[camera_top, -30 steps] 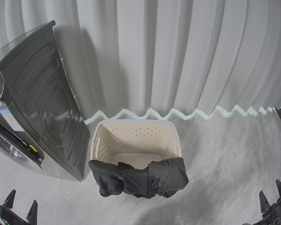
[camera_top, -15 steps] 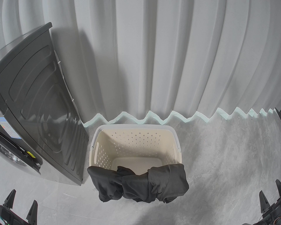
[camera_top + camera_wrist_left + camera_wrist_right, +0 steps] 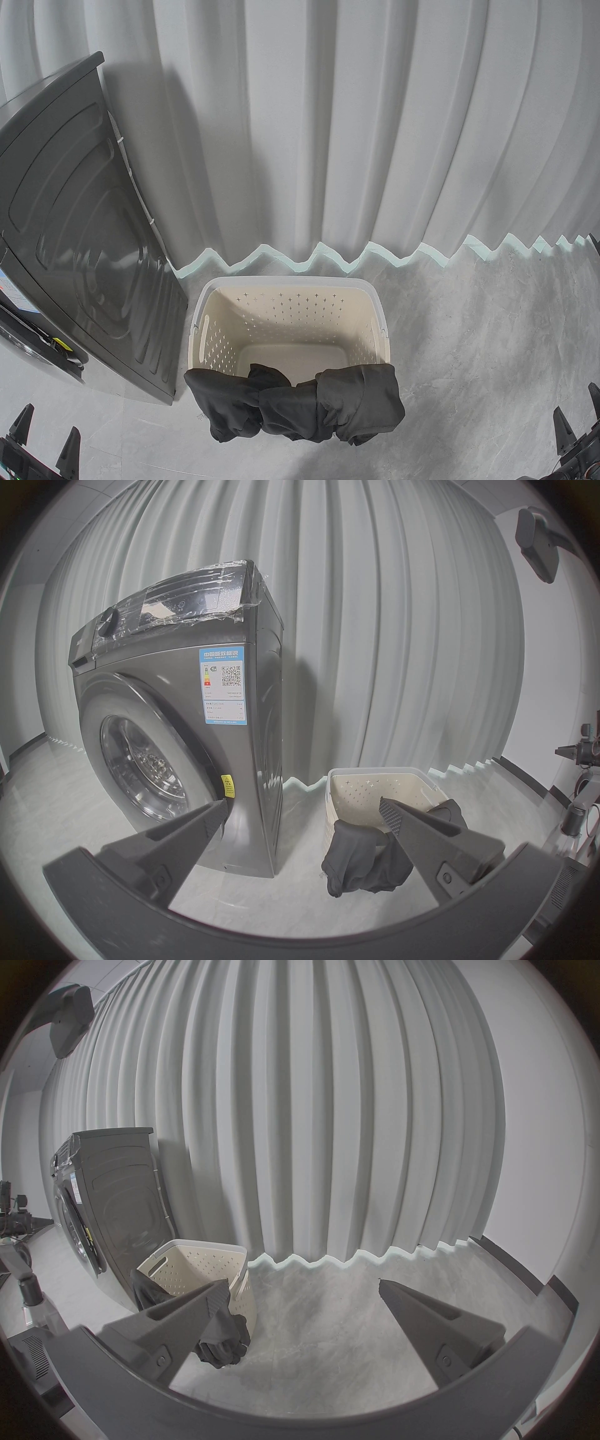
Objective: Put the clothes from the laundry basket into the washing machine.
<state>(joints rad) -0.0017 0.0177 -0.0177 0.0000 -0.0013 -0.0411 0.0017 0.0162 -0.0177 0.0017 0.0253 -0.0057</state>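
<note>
A cream laundry basket [image 3: 287, 291] stands on the floor before a curtain. Dark grey clothes [image 3: 300, 401] hang over its near rim, also seen as clothes [image 3: 362, 861] and clothes [image 3: 219, 1335]. A grey washing machine [image 3: 75, 250] stands left of the basket; its round door [image 3: 147, 764] stands ajar. My left gripper [image 3: 45, 436] is low at the near left, open and empty, well short of the basket. My right gripper [image 3: 578, 415] is at the near right edge, open and empty.
White pleated curtain [image 3: 350, 125] runs behind the basket and machine. Grey marbled floor [image 3: 487, 350] spreads to the right of the basket and in front of it. A narrow gap separates the basket [image 3: 381, 789] from the machine [image 3: 187, 730].
The whole head view has shifted: basket and machine sit lower and the machine further left, so the camera moved. Both grippers hold the same place in the picture.
</note>
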